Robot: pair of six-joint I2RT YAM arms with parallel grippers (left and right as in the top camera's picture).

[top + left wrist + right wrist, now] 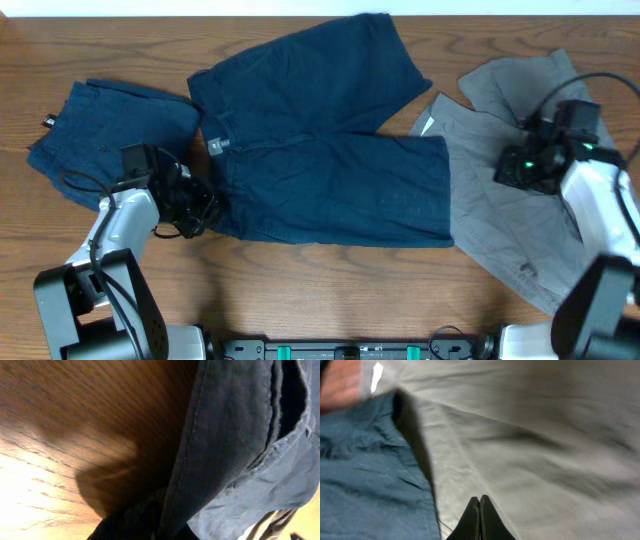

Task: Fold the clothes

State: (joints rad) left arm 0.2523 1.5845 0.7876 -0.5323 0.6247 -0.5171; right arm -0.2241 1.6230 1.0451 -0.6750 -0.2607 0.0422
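Fingers of the right gripper (480,502) are pressed together, tips just over the grey shirt (480,215) at the right of the overhead frame. At lower left, the left gripper (195,210) sits at the waistband edge of the big navy shorts (330,170), spread across the middle of the wooden table (300,275). Its fingers are together. Farther back, upper left, lies a smaller navy piece (110,135) with a black tag (47,122).

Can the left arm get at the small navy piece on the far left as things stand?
Probably yes. The small navy piece lies uncovered on the table, right beside the left end effector, which sits at the waistband of the big navy shorts. Nothing lies between them.
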